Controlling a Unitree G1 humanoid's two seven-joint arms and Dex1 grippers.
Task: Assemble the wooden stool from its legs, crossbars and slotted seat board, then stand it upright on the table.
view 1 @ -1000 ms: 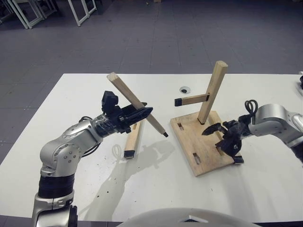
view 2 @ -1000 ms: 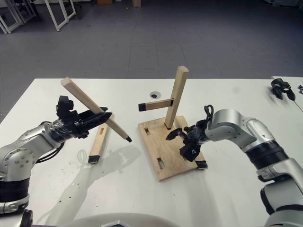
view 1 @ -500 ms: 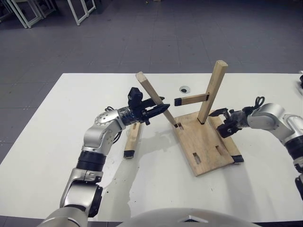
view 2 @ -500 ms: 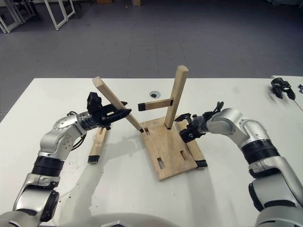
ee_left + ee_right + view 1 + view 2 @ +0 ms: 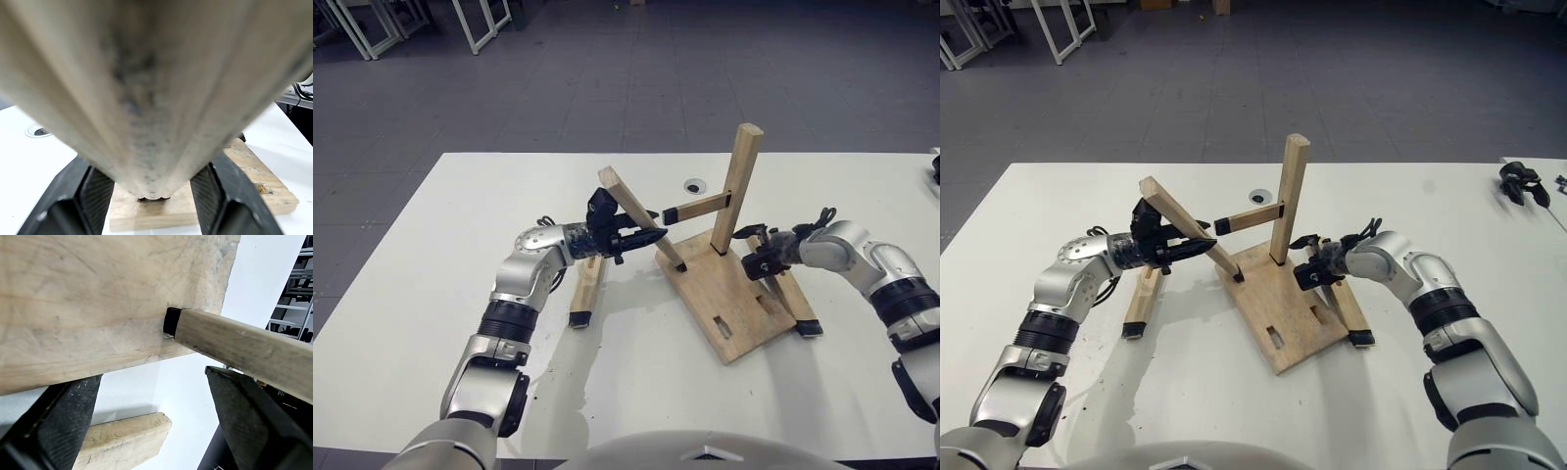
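Seat board (image 5: 729, 308) lies tilted on the worktop (image 5: 431, 294), between both hands. Left hand (image 5: 654, 236) clamps a slanted leg (image 5: 619, 189), its tip touching the board just ahead. Right hand (image 5: 753, 264) gapes open, gripping nothing, beside the upright leg (image 5: 736, 186) seated in its slot.

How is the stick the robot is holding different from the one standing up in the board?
The held leg leans far over, while the standing leg is nearly upright. The held leg is clamped in the left pincer; the standing leg is plugged into the seat board. The standing leg has a crossbar poking from its side; the held leg has none. Both are pale, square wooden sticks.
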